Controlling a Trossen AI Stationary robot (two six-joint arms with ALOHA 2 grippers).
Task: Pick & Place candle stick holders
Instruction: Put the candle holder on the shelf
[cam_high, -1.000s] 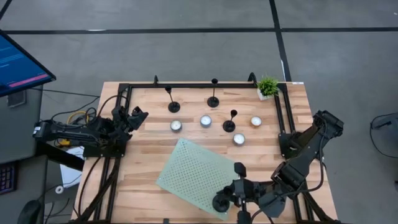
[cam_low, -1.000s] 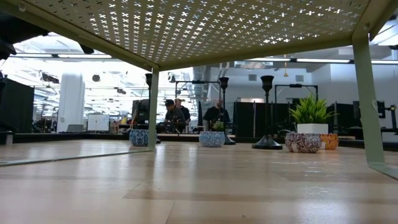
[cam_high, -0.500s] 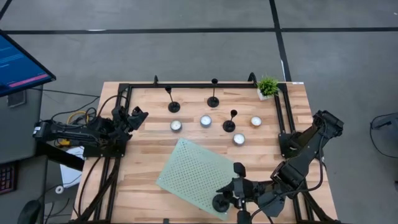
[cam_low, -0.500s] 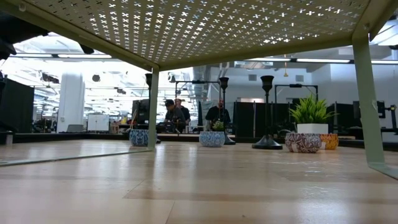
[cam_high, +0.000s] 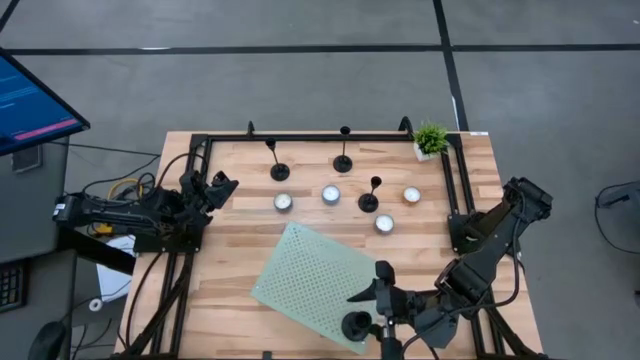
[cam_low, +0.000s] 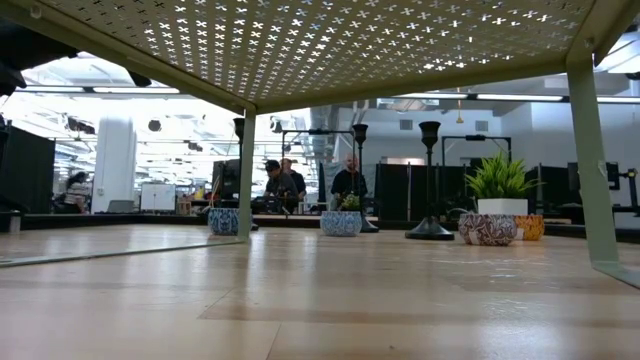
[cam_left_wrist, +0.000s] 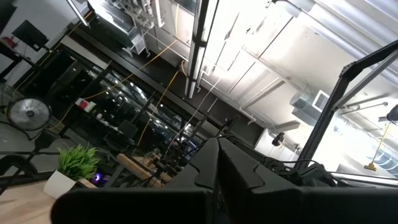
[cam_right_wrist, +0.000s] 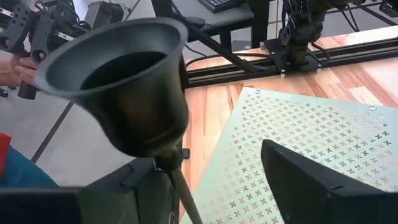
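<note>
We see the right gripper (cam_high: 372, 312) now spread apart at the near corner of the green perforated shelf (cam_high: 305, 272), having let go of the fourth candle stick holder (cam_high: 354, 326), which stands there. The other three holders (cam_high: 343, 163) wait beyond the shelf (the left gripper (cam_high: 222, 187), idle at the table's side, we cannot tell), so this placement looks done.

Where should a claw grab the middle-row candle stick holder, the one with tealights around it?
Grip the thin stem of the candle stick holder just under its cup, coming straight down from above. It stands upright and its flat round base is too low to pinch. Tealights sit on either side and one in front, so a sideways approach would likely bump them.
</note>
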